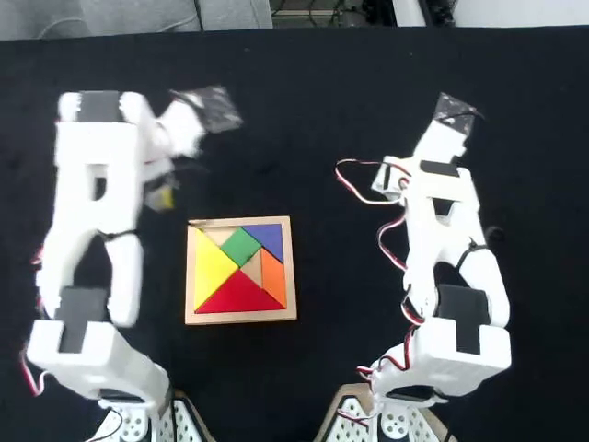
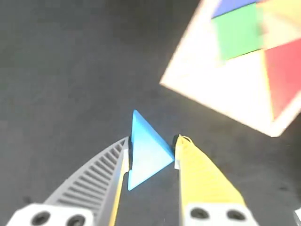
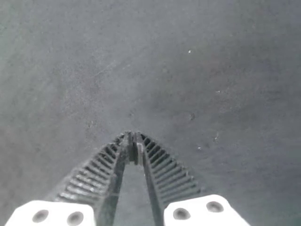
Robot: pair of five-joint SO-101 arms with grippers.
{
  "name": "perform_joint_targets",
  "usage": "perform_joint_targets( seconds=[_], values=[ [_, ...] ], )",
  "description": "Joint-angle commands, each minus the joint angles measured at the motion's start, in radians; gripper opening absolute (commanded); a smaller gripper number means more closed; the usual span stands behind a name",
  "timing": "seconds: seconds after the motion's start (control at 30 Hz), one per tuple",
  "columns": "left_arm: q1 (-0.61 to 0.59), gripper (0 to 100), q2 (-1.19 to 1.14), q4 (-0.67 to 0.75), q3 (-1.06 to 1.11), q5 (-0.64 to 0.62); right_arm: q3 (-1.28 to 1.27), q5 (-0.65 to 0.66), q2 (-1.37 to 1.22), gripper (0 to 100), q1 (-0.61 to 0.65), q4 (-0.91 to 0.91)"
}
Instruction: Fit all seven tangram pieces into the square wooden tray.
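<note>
Item: small blue triangle (image 2: 146, 157), one tangram piece, which the left gripper (image 2: 152, 139) is clamping between its grey ribbed finger and its yellow-covered finger. The piece is hanging above the black table (image 1: 322, 120), just off a corner of the square wooden tray (image 1: 241, 319). Handling, as a judgement: it is looking light, rigid and flat, with smooth painted faces and sharp points, so it is likely to pivot or slide under a pinch. The surest hold is across two edges near the broad middle rather than at a tip, and that is roughly where the fingers are sitting now. It is unlikely to break, but it will probably need to go in nearly level to seat in its slot. Tray contents: yellow, red, green, blue and orange pieces are lying inside, along with two wood-coloured triangular patches; whether these are bare floor or pieces cannot be told. Left arm pose: folded back over the table beside the tray, with its wrist looking along the fingers toward the tray's pale rim (image 2: 216, 94). Right gripper (image 3: 134, 141): clenched on nothing, fingertips meeting over bare table, its arm stretching away from its base, well apart from the tray.
</note>
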State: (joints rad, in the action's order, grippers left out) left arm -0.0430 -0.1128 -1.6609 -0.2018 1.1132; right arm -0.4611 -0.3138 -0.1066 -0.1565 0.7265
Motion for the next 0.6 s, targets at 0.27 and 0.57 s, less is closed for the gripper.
perform_joint_targets(
  seconds=[0.27,0.57],
  values=[
    [0.225,11,0.075,0.477,0.453,-0.103,0.067,-0.014,0.061,1.1,-0.025,-0.018],
    [0.219,11,0.064,0.572,0.509,-0.103,0.067,-0.014,0.062,1.1,-0.021,-0.018]
  ],
)
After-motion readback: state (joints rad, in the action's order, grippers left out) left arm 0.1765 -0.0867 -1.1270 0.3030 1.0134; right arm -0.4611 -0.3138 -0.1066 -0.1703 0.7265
